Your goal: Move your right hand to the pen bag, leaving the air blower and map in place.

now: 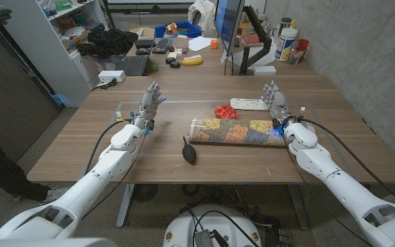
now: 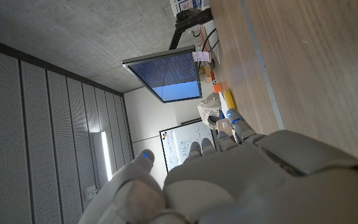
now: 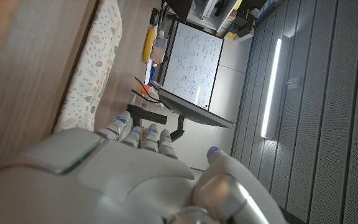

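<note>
Two white robot hands stand raised over a wooden table [image 1: 81, 147], one on each side, and neither holds anything. The right hand [image 1: 276, 98] is upright with its fingers spread and reaching away from the robot. The left hand [image 1: 151, 103] is posed the same way on the far side of the table from it.

The pen bag [image 1: 249, 104], a pale pouch with a small leaf print, lies flat on the table with its long axis running from nine to three o'clock. Taking the right hand as the centre of a clock, with twelve pointing away from the robot, the bag sits at about nine to ten o'clock, its nearer end just beside the fingers. From the head view I cannot tell whether they touch. In the right wrist view, the pen bag [image 3: 95, 68] runs alongside the right hand [image 3: 135, 180], close to its fingertips [image 3: 122, 121].

The right hand is much the nearer of the two. A short sideways move toward nine o'clock would likely bring it over the bag.

A folded map [image 1: 237, 130] lies at about seven o'clock from the right hand, also lengthwise across the table. A black air blower [image 1: 189, 151] rests near the map's left end, close to the table's near edge. A coil of red cord [image 1: 225, 111] sits between the map and the pen bag. The move looks able to pass above all three.
</note>
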